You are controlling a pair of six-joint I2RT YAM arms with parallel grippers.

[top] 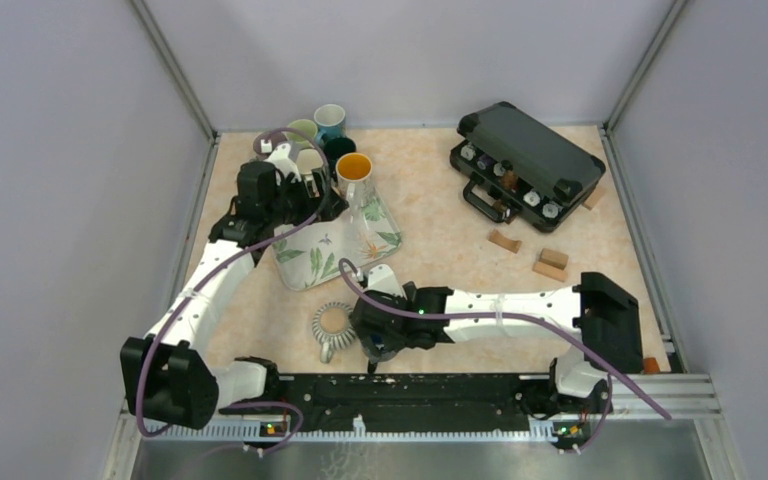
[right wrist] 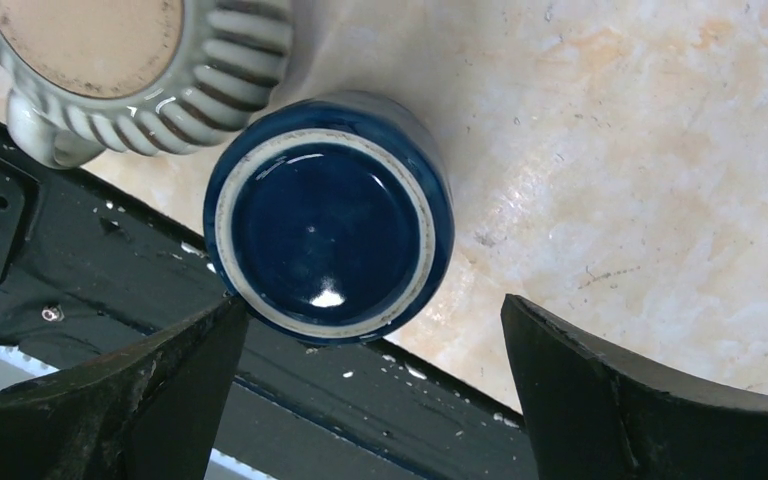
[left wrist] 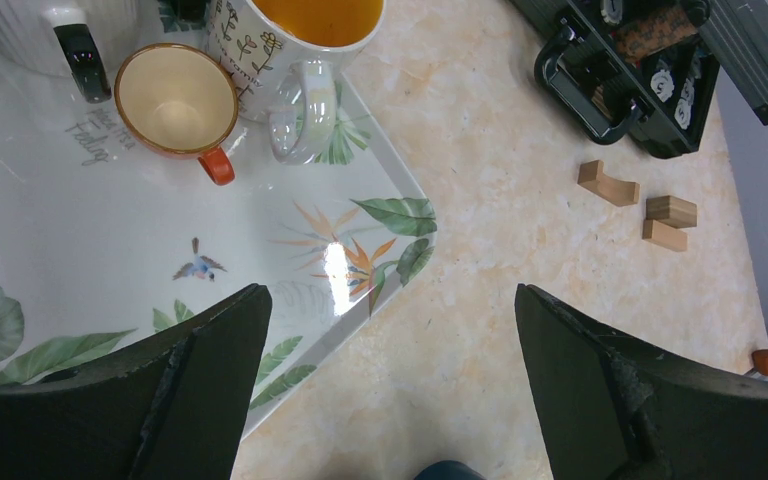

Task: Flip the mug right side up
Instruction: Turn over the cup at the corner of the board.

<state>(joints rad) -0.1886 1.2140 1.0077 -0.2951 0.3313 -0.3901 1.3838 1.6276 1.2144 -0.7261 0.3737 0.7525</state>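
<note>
A dark blue mug [right wrist: 330, 215] stands upside down at the table's near edge, its glossy base facing up. A grey ribbed mug [right wrist: 130, 70] stands upside down right beside it; it also shows in the top view [top: 333, 325]. My right gripper [right wrist: 375, 390] is open and empty just above the blue mug, whose base lies near the left fingertip [right wrist: 210, 340]. In the top view the right gripper [top: 375, 345] hides the blue mug. My left gripper [left wrist: 390, 370] is open and empty over the corner of the leaf-patterned tray [left wrist: 80, 240].
On the tray stand an upright floral mug with a yellow inside [left wrist: 300, 50] and a small cup with an orange handle [left wrist: 175, 95]. More mugs [top: 328, 122] stand at the back left. A black case [top: 525, 160] and wooden blocks [top: 550, 262] lie right. The black rail [right wrist: 160, 330] runs under the blue mug's edge.
</note>
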